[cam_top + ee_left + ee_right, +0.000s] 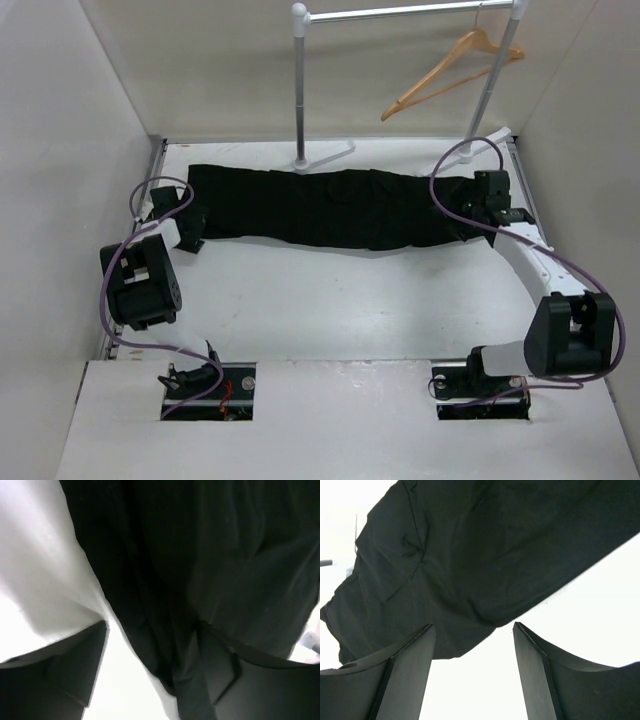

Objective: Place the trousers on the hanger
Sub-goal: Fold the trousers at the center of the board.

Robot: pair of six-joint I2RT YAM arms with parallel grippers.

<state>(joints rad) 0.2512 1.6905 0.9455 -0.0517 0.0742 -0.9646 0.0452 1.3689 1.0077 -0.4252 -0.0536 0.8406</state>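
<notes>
White panel walls box in a white surface (330,310), with both arm bases at its near edge.

A pair of plain black long-legged cloth trousers (330,208) lies flat, stretched lengthwise along the far half of the surface. One end is near the far-left corner and the other near the far-right corner. The cloth is bunched in lengthwise folds, not smoothed.

A light tan wooden triangular hanger (452,70) hangs tilted under the bar of the grey metal rail stand (300,90) at the far edge, toward the far-right corner. It is above the trousers and apart from them. Nothing is draped on it.

Left end effector (188,222) is at the trousers' left end. In the wrist view its fingers are spread and a dark fold of cloth runs through the gap, with no pinch visible.

Right end effector (492,200) is at the trousers' right end. In the wrist view its fingers (405,675) are spread with bare white surface between them. The cloth edge is just beyond the tips.

Judgement:
- One arm at each end suits a garment too long and limp for a single grasp.
- The lengthwise layout would let it be raised as a strip and laid over the hanger's crossbar.
- Neither end is gripped now, so lifting has not begun and the task is at an early stage.
- Risk: the bunched cloth may slip, or only one layer may be caught.
</notes>
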